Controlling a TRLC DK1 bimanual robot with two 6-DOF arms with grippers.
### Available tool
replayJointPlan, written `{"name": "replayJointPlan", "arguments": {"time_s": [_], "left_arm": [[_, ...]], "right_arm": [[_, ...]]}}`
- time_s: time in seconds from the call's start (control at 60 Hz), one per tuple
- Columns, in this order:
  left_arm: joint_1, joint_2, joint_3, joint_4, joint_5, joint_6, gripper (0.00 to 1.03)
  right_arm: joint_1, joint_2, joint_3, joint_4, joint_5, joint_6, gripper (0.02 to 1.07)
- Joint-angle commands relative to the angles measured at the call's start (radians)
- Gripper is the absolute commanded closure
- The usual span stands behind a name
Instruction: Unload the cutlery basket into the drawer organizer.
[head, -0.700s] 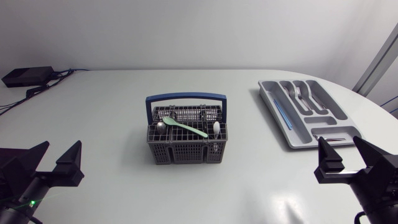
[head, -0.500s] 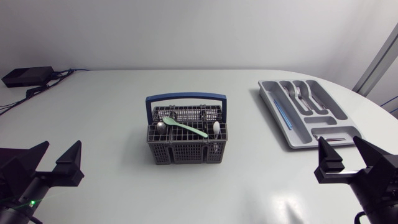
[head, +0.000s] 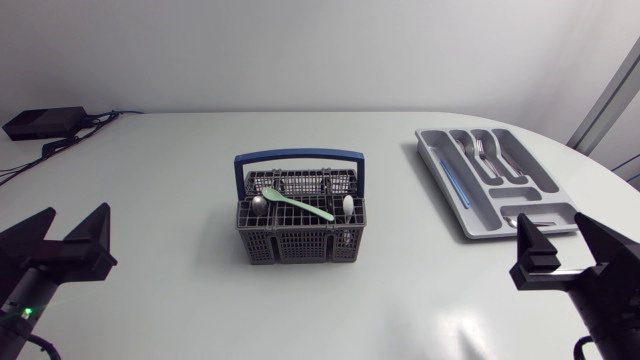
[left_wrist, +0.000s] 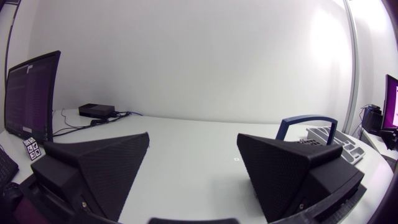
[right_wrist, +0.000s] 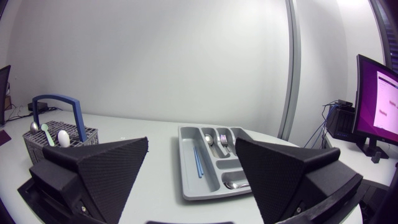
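Note:
The dark grey cutlery basket (head: 300, 240) with a blue handle (head: 298, 157) stands mid-table. In it lie a green spoon (head: 297, 205), a metal spoon (head: 259, 204) and a white utensil (head: 347, 206). The grey drawer organizer (head: 485, 230) sits at the back right and holds forks (head: 480, 150), a thin blue stick (head: 455, 185) and a spoon (head: 518, 214). My left gripper (head: 68, 238) is open near the front left, far from the basket. My right gripper (head: 567, 248) is open just in front of the organizer (right_wrist: 185, 168). Nothing is between either pair of fingers (left_wrist: 280, 162).
A black box (head: 45, 122) with cables sits at the table's far left corner. The table's rounded edge curves close behind the organizer on the right. Bare tabletop surrounds the basket (right_wrist: 53, 138) on all sides.
My left gripper has risen a little. My right gripper has stayed almost in place. The basket and organizer have not moved.

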Motion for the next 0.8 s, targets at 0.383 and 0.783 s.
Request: {"name": "replayJointPlan", "arguments": {"time_s": [0.383, 0.783], "left_arm": [[-0.040, 0.381, 0.300, -0.029, -0.003, -0.085, 0.05], [-0.215, 0.643, 0.541, -0.234, -0.029, -0.120, 0.06]], "right_arm": [[0.054, 0.386, 0.291, 0.063, 0.004, 0.023, 0.07], [0.202, 0.661, 0.596, -0.078, 0.096, 0.024, 0.12]]}}
